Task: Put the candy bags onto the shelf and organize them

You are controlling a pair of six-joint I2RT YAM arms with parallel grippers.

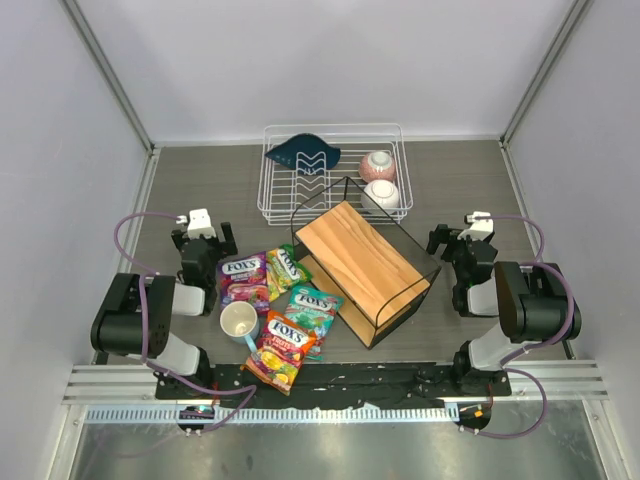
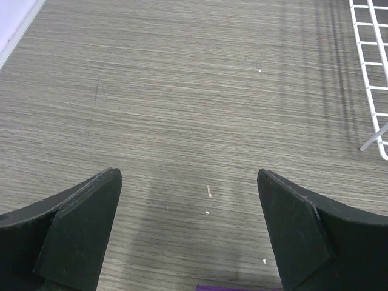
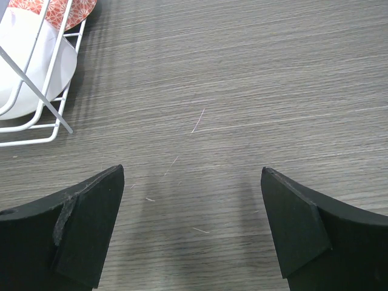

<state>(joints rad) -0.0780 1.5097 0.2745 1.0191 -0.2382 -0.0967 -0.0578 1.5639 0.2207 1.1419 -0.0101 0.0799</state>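
Grey table (image 1: 200, 185): your four candy bags (image 1: 310, 310) sit bunched just left of the bare shelf (image 1: 360, 262), nearest the left arm (image 1: 140, 320), so lead with it; both jaws spread wide, holding nothing.

A white wire dish rack (image 1: 285, 195) stands at the upper centre of the top view, on the grey wood-grain table (image 1: 200, 190). In its left part leans a dark blue leaf-shaped dish. At its right end lie a pink patterned bowl (image 1: 377, 165) and, just below it, a white bowl (image 1: 381, 194). A pale round mug (image 1: 238, 320) stands upright at lower left of centre.
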